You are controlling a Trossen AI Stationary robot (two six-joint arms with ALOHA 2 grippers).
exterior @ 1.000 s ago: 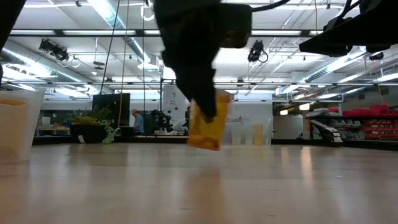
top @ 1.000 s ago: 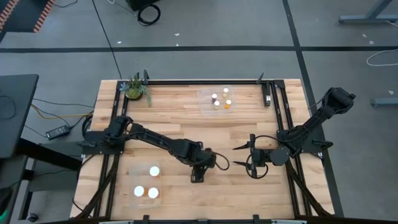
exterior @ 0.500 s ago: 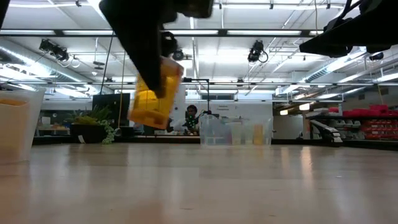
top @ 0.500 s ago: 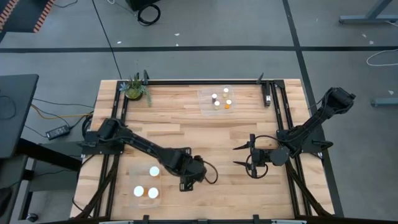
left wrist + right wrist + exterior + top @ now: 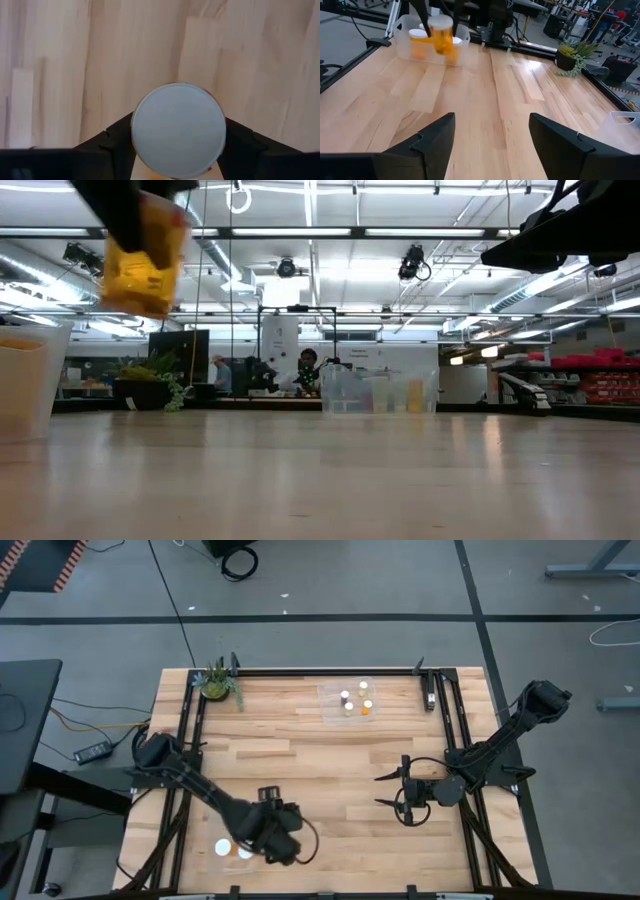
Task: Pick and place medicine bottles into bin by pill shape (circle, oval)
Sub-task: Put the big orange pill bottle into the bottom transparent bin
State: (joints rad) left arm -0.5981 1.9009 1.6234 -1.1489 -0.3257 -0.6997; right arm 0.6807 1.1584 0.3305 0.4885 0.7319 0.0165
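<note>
Just right of the near-left bin, the left gripper holds a white-capped orange bottle between its fingers, off the counter. Right gripper waits mid-counter, fingers wide, empty.

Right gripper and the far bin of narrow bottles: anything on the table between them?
Nothing; the high view shows bare wood between the right gripper and the far bin.
</note>
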